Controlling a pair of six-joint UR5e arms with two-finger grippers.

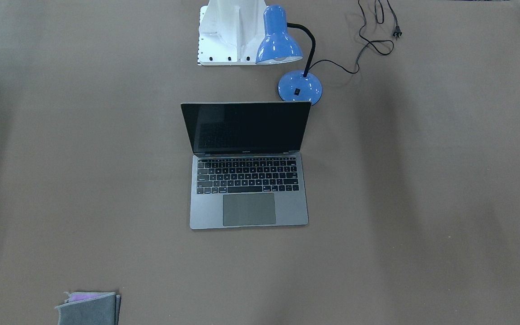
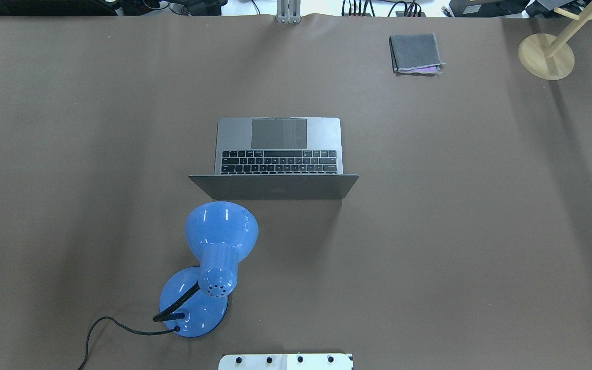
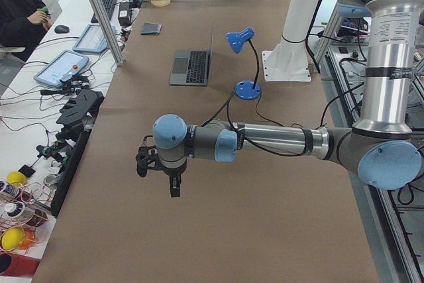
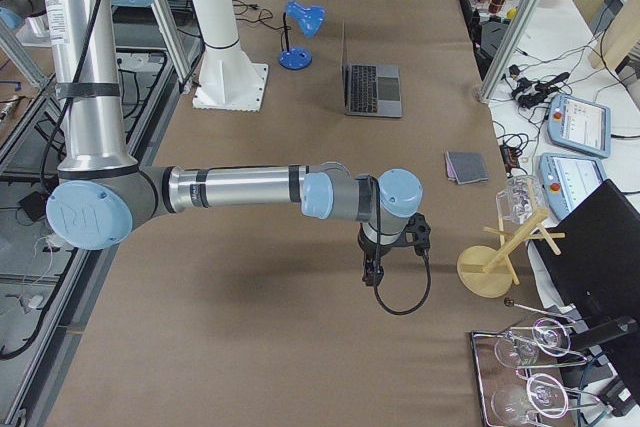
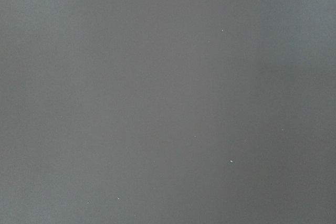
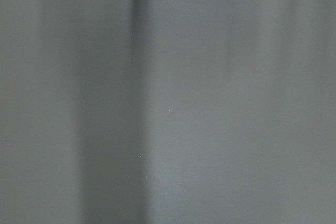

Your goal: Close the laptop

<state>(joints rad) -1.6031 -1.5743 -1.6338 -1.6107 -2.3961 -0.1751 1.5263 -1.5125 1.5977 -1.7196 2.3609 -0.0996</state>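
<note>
The laptop (image 1: 248, 210) stands open in the middle of the brown table, dark screen upright, keyboard and trackpad facing away from the robot. The overhead view shows the back of its lid (image 2: 275, 187). It also shows far off in the exterior left view (image 3: 191, 67) and the exterior right view (image 4: 372, 89). My left gripper (image 3: 158, 178) hangs over the table's left end, far from the laptop. My right gripper (image 4: 392, 259) hangs over the right end. Both show only in side views, so I cannot tell whether they are open or shut. Both wrist views show only table surface.
A blue desk lamp (image 2: 221, 231) stands just behind the laptop's lid on the robot's left, its base (image 1: 299, 87) near the lid's corner and its cord (image 1: 373, 43) trailing. A folded grey cloth (image 2: 415, 53) and a wooden stand (image 2: 546, 56) are at the far right.
</note>
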